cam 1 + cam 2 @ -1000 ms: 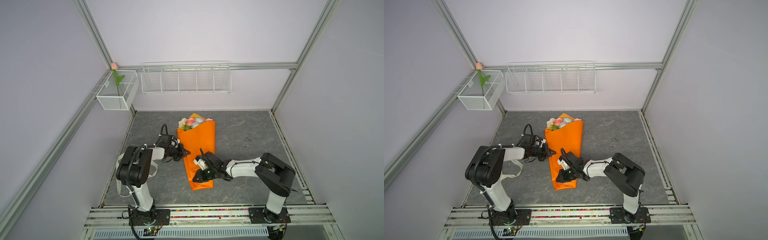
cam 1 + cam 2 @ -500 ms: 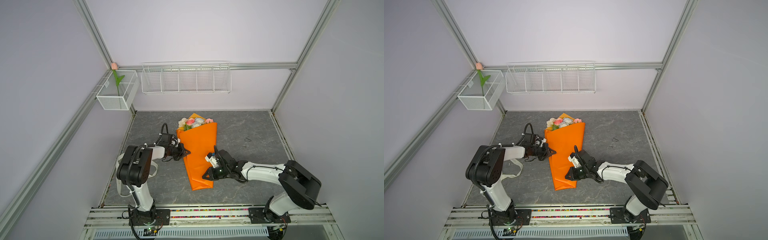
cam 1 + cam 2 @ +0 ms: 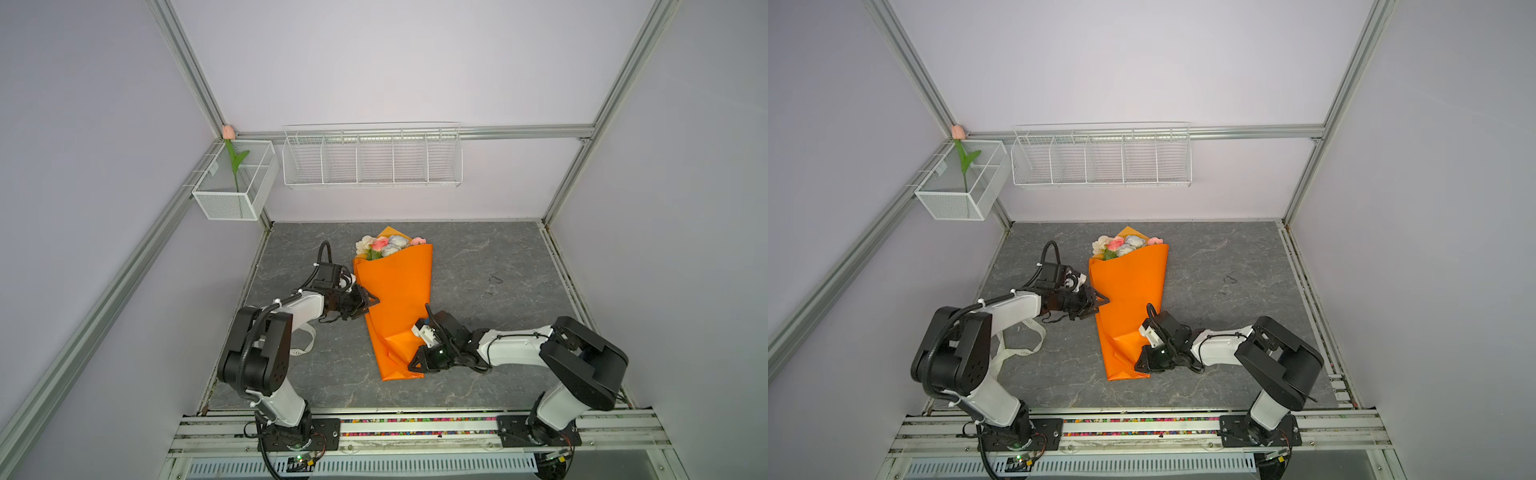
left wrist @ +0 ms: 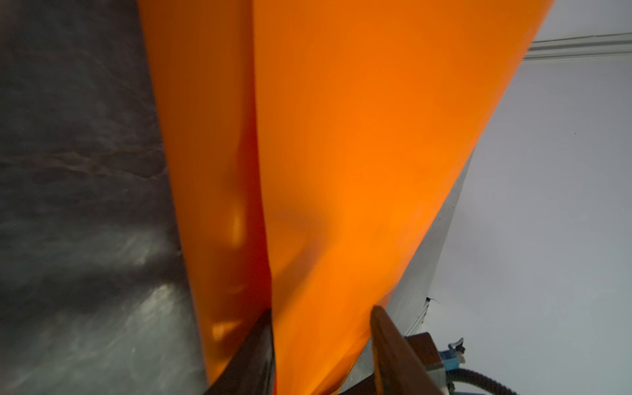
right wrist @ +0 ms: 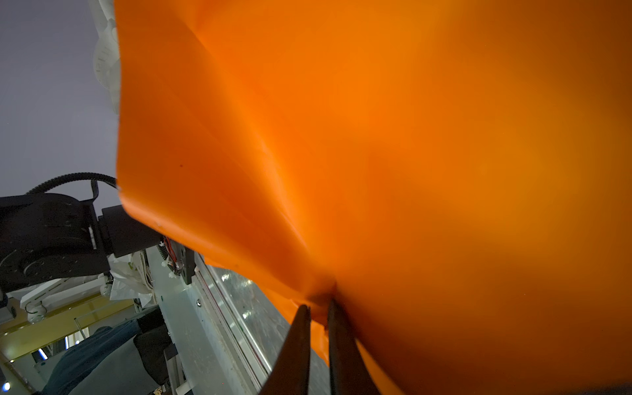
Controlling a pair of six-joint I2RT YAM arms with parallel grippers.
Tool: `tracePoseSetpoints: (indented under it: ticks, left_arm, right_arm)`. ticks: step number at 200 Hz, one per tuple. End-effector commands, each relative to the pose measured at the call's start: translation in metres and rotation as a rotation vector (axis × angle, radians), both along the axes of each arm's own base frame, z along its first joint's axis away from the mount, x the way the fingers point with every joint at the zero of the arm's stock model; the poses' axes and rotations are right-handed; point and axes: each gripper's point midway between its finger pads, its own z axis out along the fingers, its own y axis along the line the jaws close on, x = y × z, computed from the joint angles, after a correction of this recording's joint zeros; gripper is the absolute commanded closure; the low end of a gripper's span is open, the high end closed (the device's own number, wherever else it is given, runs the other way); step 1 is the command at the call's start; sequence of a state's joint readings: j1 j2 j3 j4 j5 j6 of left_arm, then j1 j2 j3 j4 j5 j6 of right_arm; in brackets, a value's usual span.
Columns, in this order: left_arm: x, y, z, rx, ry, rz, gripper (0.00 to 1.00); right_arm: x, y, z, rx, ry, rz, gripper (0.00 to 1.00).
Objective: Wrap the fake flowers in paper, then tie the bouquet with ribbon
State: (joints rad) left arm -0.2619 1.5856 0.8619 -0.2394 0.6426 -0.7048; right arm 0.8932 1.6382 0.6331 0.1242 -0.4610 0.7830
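The bouquet of fake flowers (image 3: 388,245) (image 3: 1125,245) lies on the grey table, rolled in orange wrapping paper (image 3: 399,291) (image 3: 1133,286), blooms toward the back wall. My left gripper (image 3: 371,300) (image 3: 1102,300) sits at the paper's left edge, halfway along. In the left wrist view it (image 4: 321,309) is open, with a flap of the orange paper (image 4: 342,154) between its fingers. My right gripper (image 3: 415,365) (image 3: 1140,365) is low at the wrap's narrow end, on its right side. In the right wrist view it (image 5: 318,304) is shut on a pinched fold of the paper (image 5: 410,171).
A white ribbon (image 3: 305,340) (image 3: 1025,345) lies on the table under my left arm. A wire basket (image 3: 235,199) on the left wall holds a single pink tulip (image 3: 227,132). A wire rack (image 3: 372,156) hangs on the back wall. A small dark mark (image 3: 494,278) sits right of the bouquet.
My left gripper has opened at the paper's left edge. My right gripper has shifted slightly right and toward the front with the paper, its elbow swinging out to the right.
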Motion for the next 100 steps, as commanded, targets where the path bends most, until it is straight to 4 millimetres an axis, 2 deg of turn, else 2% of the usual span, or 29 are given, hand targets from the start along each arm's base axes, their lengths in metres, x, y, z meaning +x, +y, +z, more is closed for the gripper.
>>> tracePoseSetpoints:
  ticks: [1, 8, 16, 37, 54, 69, 88, 100]
  left_arm:
    - [-0.010, 0.024, 0.023, 0.124, -0.044, 0.061, 0.52]
    - [-0.015, 0.025, 0.031, 0.146, -0.058, 0.058, 0.55]
    - [-0.023, 0.017, 0.040, 0.150, -0.080, 0.026, 0.58]
    - [-0.051, -0.037, 0.058, 0.038, -0.089, -0.142, 0.72]
    - [-0.074, -0.065, 0.047, 0.013, -0.026, -0.213, 0.82]
    - [-0.094, -0.087, 0.040, -0.035, -0.002, -0.270, 0.83]
    - [-0.114, -0.103, 0.028, -0.080, 0.053, -0.330, 0.84]
    - [-0.123, -0.102, 0.012, -0.024, 0.085, -0.350, 0.84]
  right_arm:
    - [-0.003, -0.021, -0.021, -0.134, 0.022, -0.052, 0.84]
    - [-0.002, -0.020, -0.020, -0.132, 0.020, -0.051, 0.84]
    - [-0.001, -0.019, -0.019, -0.130, 0.018, -0.052, 0.84]
    - [0.001, -0.016, -0.015, -0.118, 0.012, -0.059, 0.84]
    - [0.002, -0.016, -0.015, -0.120, 0.010, -0.062, 0.84]
    - [0.001, -0.015, -0.015, -0.119, 0.012, -0.064, 0.84]
    - [0.002, -0.015, -0.013, -0.115, 0.009, -0.073, 0.83]
    - [0.003, -0.015, -0.012, -0.114, 0.004, -0.072, 0.83]
